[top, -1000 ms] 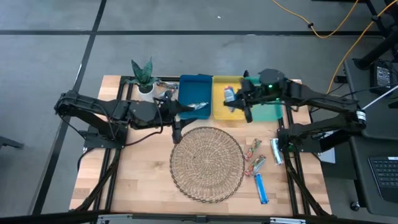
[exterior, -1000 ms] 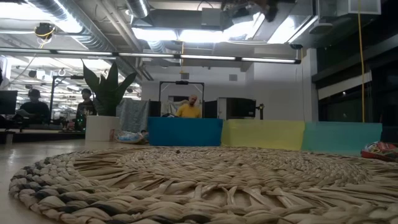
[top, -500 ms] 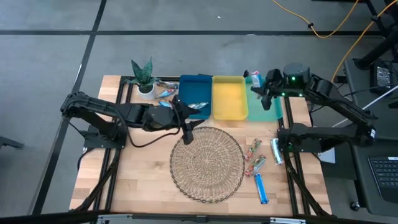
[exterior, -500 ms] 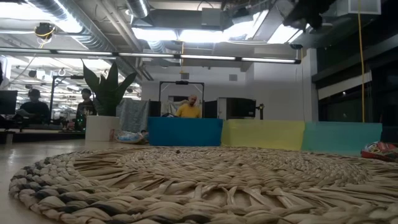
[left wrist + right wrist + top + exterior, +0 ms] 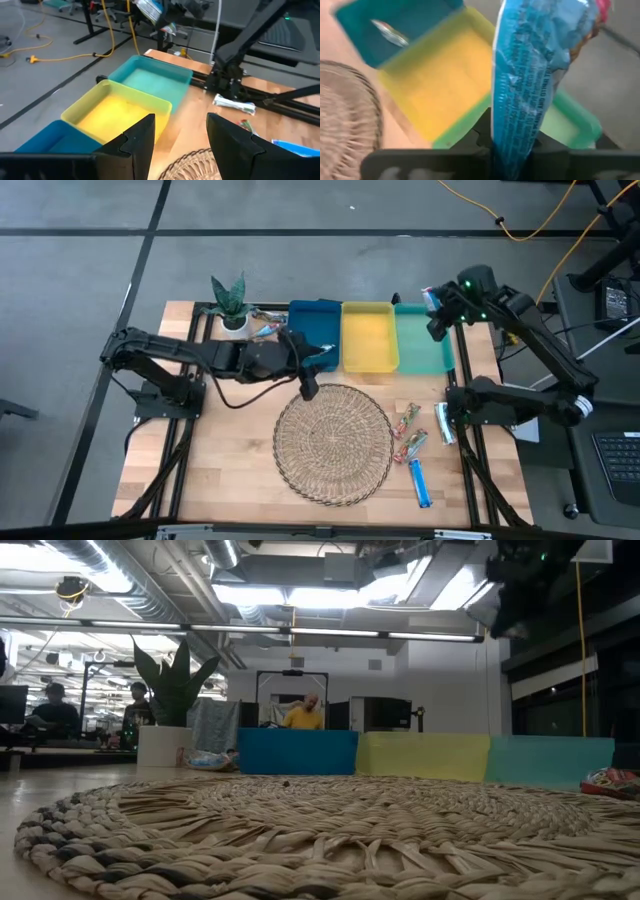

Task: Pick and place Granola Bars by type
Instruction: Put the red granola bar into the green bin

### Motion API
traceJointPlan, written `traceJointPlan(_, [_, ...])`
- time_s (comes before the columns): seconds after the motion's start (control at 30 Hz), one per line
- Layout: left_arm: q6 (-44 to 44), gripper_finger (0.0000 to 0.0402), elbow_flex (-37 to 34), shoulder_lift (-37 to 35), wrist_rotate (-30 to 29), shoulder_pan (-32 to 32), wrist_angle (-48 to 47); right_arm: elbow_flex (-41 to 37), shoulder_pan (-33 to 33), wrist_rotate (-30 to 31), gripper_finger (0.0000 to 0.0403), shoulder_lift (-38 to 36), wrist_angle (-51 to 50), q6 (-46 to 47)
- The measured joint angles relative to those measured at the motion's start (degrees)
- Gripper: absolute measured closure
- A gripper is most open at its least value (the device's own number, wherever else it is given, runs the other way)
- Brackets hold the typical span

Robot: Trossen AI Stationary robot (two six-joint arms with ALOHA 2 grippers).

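Observation:
My right gripper is high above the far right of the teal tray, shut on a bright blue granola bar; this bar also shows in the left wrist view. My left gripper is open and empty at the wicker mat's far left rim. A silver bar lies in the blue tray. The yellow tray holds no bar that I can see. Red-green bars, a silver bar and a blue bar lie on the table right of the mat. My right gripper pinches the blue bar by one end between its two fingers. The rest of the bar sticks out past the fingertips along the fingers. The bar is lifted clear, high over the teal tray.
A potted plant stands at the far left, with more wrapped bars beside it. The round wicker mat fills the table's middle. The three trays stand in a row along the far edge. People sit in the room beyond the table.
My right gripper has gone from above the yellow tray toward the table's right edge, carrying the blue bar, and now hangs over the teal tray's far right. My left gripper has slid a little toward the table's right along the mat's far rim.

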Motion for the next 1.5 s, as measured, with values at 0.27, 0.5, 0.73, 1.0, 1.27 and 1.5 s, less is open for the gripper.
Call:
traceJointPlan(0.27, [0.2, 0.0231, 0.0, 0.0, -1.0, 2.1, -2.7, 0.0, -6.8, -0.1, 0.0358, 8.1, 0.5, -5.4])
traceJointPlan(0.5, [3.9, 0.0231, 0.0, 0.0, -0.4, 4.7, -10.0, -5.4, -8.8, -2.6, 0.0375, 11.8, 6.6, 0.3])
traceJointPlan(0.73, [6.1, 0.0231, 0.0, 0.0, 1.7, 7.8, -15.6, -13.1, -8.5, -0.7, 0.0356, 12.1, 15.4, 7.1])
traceJointPlan(1.0, [12.2, 0.0231, 0.0, 0.0, 7.8, 12.1, -16.8, -16.5, -6.8, 1.6, 0.0372, 14.5, 16.8, 9.6])
traceJointPlan(1.27, [14.7, 0.0231, 0.0, 0.0, 12.6, 15.3, -16.1, -19.2, -6.8, 2.0, 0.0355, 19.7, 19.8, 12.6])
traceJointPlan(1.5, [15.8, 0.0231, 0.0, 0.0, 13.1, 15.8, -16.1, -20.9, -5.3, 4.4, 0.0373, 24.0, 22.3, 13.3])
